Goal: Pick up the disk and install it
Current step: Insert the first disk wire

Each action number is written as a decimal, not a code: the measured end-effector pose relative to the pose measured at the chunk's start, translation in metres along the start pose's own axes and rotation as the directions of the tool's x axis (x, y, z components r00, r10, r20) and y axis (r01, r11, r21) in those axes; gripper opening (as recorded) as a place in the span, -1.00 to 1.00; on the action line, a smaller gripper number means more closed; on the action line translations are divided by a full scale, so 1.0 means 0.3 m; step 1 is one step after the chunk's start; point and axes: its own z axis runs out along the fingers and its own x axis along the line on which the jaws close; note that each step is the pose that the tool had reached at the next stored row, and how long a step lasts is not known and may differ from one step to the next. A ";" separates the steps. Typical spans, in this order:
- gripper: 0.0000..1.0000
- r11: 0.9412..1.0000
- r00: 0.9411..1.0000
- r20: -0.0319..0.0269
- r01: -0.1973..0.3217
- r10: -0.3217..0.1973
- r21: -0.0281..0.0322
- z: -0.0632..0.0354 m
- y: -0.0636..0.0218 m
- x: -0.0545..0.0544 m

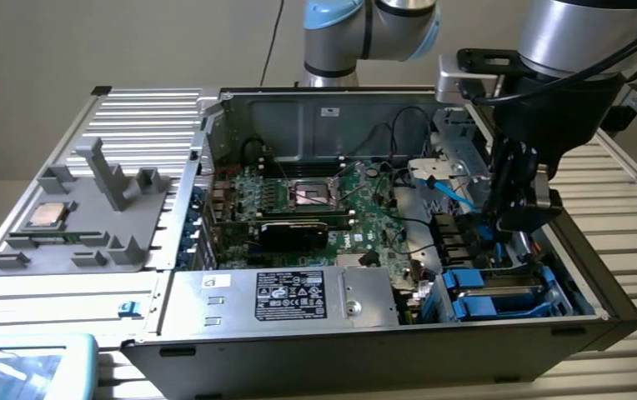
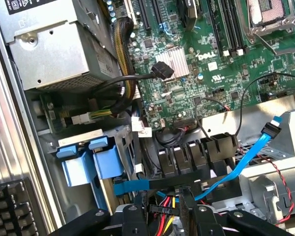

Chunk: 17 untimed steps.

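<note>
Disk (image 2: 81, 167) is seemingly standing, blue-framed, in a corner of the case (image 1: 296, 108) (rigid, dense, shock-sensitive: taking it by the frame edges is advisable) — end effector (image 2: 161, 217) is hovering nearby, grip state indeterminable.

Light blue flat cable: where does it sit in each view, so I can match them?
Exterior view: the light blue flat cable lies towards the exterior view's right, beside the green motherboard.
Wrist view: it runs past a row of black plastic clips.
Shared landmark: the silver box with a black label.
</note>
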 end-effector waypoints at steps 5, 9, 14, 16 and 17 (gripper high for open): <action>-0.26 1.000 1.000 -0.002 -0.011 0.011 0.000 0.003 -0.006 0.003; -0.26 1.000 1.000 -0.004 -0.022 0.022 0.000 0.010 -0.007 0.004; -0.26 1.000 1.000 -0.005 -0.027 0.027 0.000 0.017 -0.007 0.004; -0.23 1.000 1.000 -0.005 -0.027 0.027 0.000 0.017 -0.007 0.004; -0.23 1.000 1.000 -0.005 -0.027 0.027 0.000 0.018 -0.007 0.004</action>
